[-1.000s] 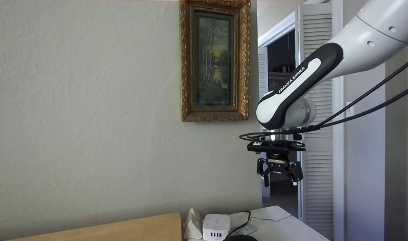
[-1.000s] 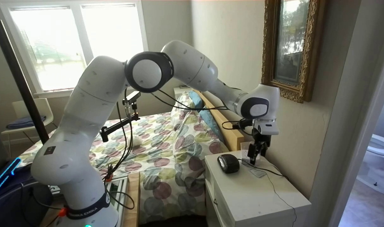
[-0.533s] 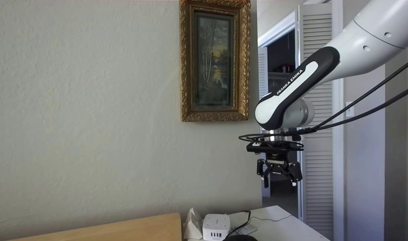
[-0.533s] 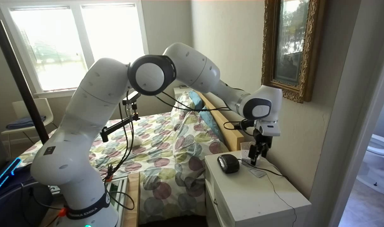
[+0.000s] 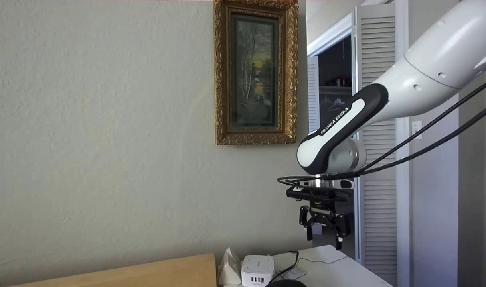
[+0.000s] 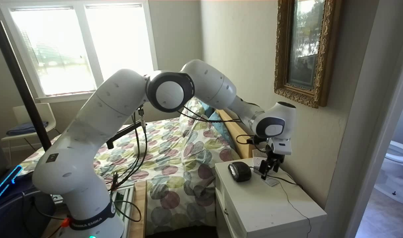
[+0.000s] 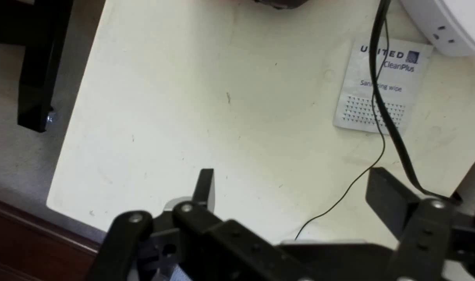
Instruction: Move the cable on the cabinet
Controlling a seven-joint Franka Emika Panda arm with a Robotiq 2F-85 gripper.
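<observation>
Our black two-fingered gripper [image 7: 292, 183] holds its jaws spread above the white worktop [image 7: 163, 117]. There the curved black cord [image 7: 392, 127], thicker than the fine dark wire [image 7: 342, 198], crosses the rectangular white sachet [image 7: 397, 99]; we judge it light, springy, best pinched mid-length.

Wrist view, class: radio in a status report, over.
Gripper open, nothing held. Thin cable lying across the cabinet, ungripped. Possible snag: thicker cable crossing it over the wipe packet.

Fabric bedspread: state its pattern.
Maroon, grey and green dots on white; the fabric bedspread shows best in an exterior view.
</observation>
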